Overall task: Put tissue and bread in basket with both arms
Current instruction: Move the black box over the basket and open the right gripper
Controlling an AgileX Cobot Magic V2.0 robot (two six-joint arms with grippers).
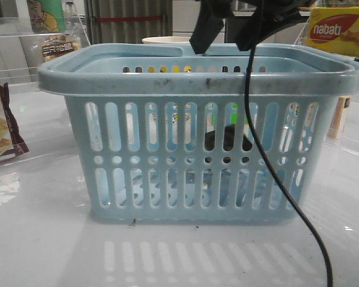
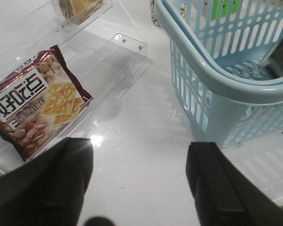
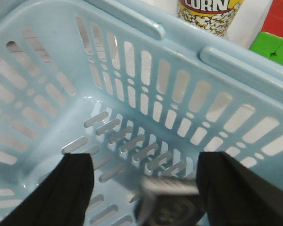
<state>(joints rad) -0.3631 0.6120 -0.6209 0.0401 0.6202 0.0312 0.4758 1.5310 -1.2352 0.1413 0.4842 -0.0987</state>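
Observation:
The light-blue basket stands mid-table; it also shows in the left wrist view and the right wrist view. My right gripper is open above its inside. The tissue, a dark blurred pack, is below and between the fingers, touching neither. It shows as a dark shape through the slots, above the basket floor. My left gripper is open and empty over bare table left of the basket. A golden-brown wrapped piece, probably the bread, sits on a clear shelf at the back left.
A maroon-edged cracker packet lies on a clear acrylic step left of the basket. A popcorn cup and green and red boxes stand behind the basket. A yellow Nabati box is back right. A black cable hangs before the basket.

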